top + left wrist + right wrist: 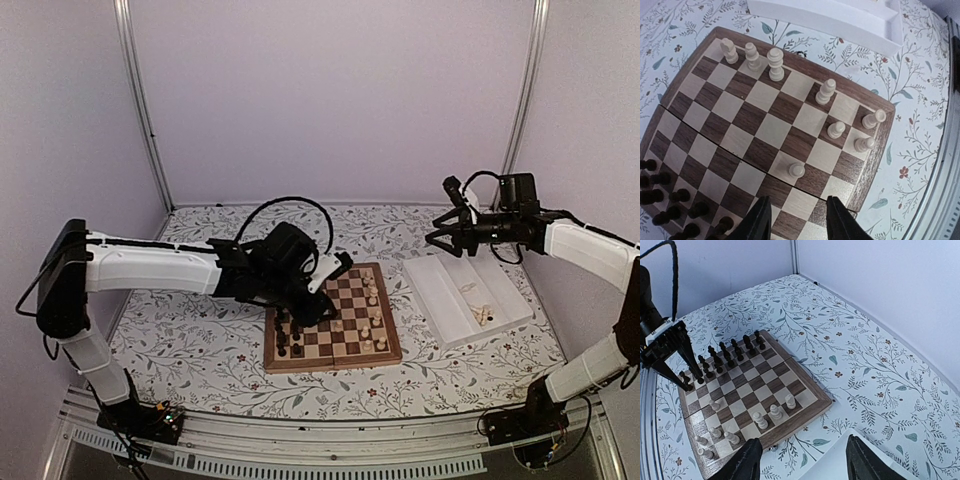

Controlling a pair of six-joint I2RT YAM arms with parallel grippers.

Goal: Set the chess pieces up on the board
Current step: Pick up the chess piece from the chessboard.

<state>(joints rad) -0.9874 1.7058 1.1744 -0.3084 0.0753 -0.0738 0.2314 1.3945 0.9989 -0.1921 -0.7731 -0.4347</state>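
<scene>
The board (pixel 392 345) lies mid-table, also in the left wrist view (pixel 875 165) and the right wrist view (pixel 812 402). Pale chess pieces (pixel 374 318) stand along its right side: several tall ones (pixel 775 64) in the end row and pawns (pixel 836 129) one row in; they also show in the right wrist view (pixel 774 412). More pale chess pieces (pixel 481 313) lie in the white tray (pixel 450 290). My left gripper (pixel 315 312) (pixel 797 222) hovers open over the board's near half, nothing between its fingers. My right gripper (pixel 450 238) (pixel 802 465) hangs open and empty above the tray's far end.
Dark pieces (pixel 287 338) (pixel 660 195) (pixel 722 357) fill the board's left rows. The tray's corner (pixel 832 465) lies under my right gripper, and its edge (pixel 840 20) runs beyond the board. The left arm's fingers (pixel 687 370) reach down by the dark pieces. Flowered cloth covers the table.
</scene>
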